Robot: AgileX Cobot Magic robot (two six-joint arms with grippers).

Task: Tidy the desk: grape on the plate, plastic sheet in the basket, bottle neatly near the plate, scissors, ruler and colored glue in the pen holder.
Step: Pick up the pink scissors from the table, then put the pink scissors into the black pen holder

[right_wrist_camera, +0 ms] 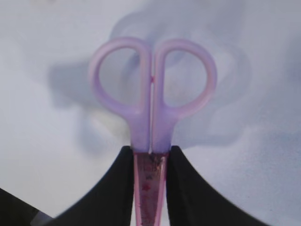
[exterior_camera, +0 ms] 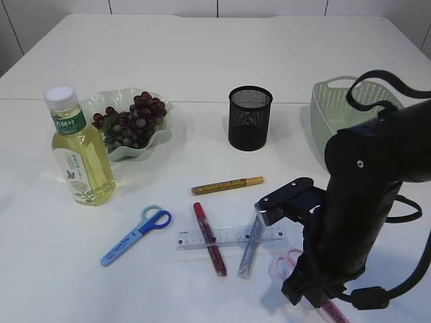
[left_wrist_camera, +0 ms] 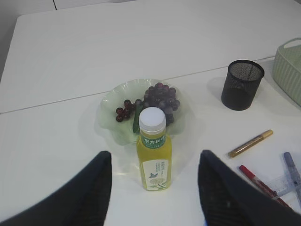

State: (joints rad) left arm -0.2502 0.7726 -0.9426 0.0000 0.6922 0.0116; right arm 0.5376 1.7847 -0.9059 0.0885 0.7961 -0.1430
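Right gripper (right_wrist_camera: 150,165): black fingers (right_wrist_camera: 117,188) closed narrowly on the pink scissors (right_wrist_camera: 151,99), pinching the blade shank just below the two handle loops. A grip at the shank, loops free, probably suits dropping the pair blades-first into the holder. In the exterior view the right arm hides part of the scissors near the front right of the table (exterior_camera: 202,54); the handle loops show on one side of the gripper and part of the blades on the other.

Left gripper (left_wrist_camera: 153,188): fingers (left_wrist_camera: 94,188) spread wide, holding nothing, held high and back from the bottle (left_wrist_camera: 153,150).

Bottle: yellow drink, white cap, green label; upright, just in front of the plate (left_wrist_camera: 113,101). Judged already placed as required.

Plate: pale green, wavy rim; holds the grape bunch (left_wrist_camera: 157,101). Judged done.

Pen holder (exterior_camera: 250,116): black mesh cup, upright, between plate and basket; contents not visible.

Basket (exterior_camera: 337,111): pale green, far right, partly hidden by the right arm; whether the plastic sheet lies inside cannot be told.

Ruler (exterior_camera: 229,237): clear, flat on the table; a red glue pen (exterior_camera: 209,237) and a silver-blue glue pen (exterior_camera: 250,252) lie across it.

Gold glue pen (exterior_camera: 227,185): lies alone behind the ruler.

Blue scissors (exterior_camera: 137,234): flat, left of the ruler.

Remaining, by judgement: both scissors, ruler, three glue pens.
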